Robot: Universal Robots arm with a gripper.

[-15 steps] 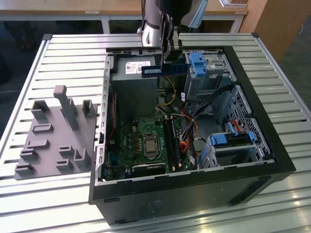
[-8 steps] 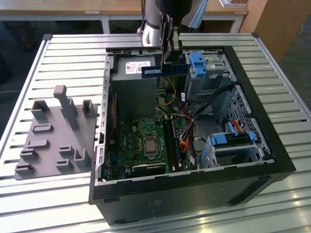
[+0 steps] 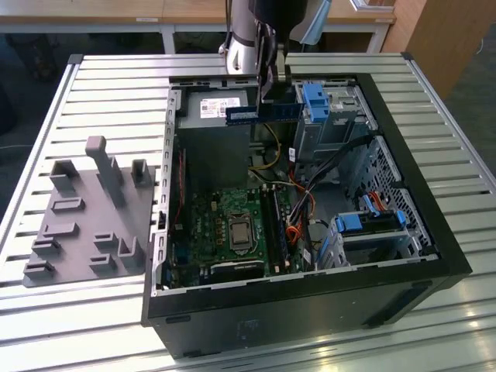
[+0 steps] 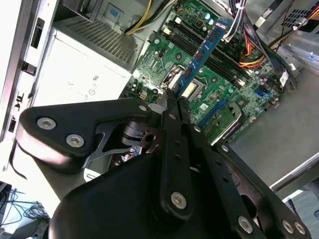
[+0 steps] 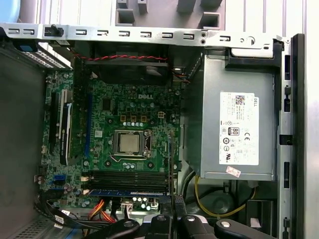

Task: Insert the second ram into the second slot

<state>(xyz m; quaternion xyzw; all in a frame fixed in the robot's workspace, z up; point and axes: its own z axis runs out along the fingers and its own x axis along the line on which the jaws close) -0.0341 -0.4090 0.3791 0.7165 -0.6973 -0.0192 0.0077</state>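
Note:
In the exterior view my gripper (image 3: pixel 271 91) hangs over the back of the open computer case (image 3: pixel 403 194), shut on the second ram (image 3: pixel 263 113), a narrow blue board held level above the motherboard. The second wrist view shows the ram (image 4: pixel 205 47) sticking out past my closed fingertips (image 4: pixel 169 99), high over the green motherboard (image 4: pixel 224 94). In the first wrist view the ram (image 5: pixel 171 167) appears edge-on above my gripper (image 5: pixel 173 211). The black memory slots (image 5: pixel 124 177) lie on the motherboard, and a blue board (image 5: pixel 127 191) sits in the slot row beside them.
A grey power supply (image 5: pixel 239 129) fills the case corner below the arm. Blue-handled drive cages (image 3: pixel 318 101) and loose cables (image 3: pixel 298 209) crowd the exterior view's right. The processor socket (image 3: pixel 239 230) sits mid-board. A grey fixture block (image 3: pixel 85 217) stands on the slatted table outside the case.

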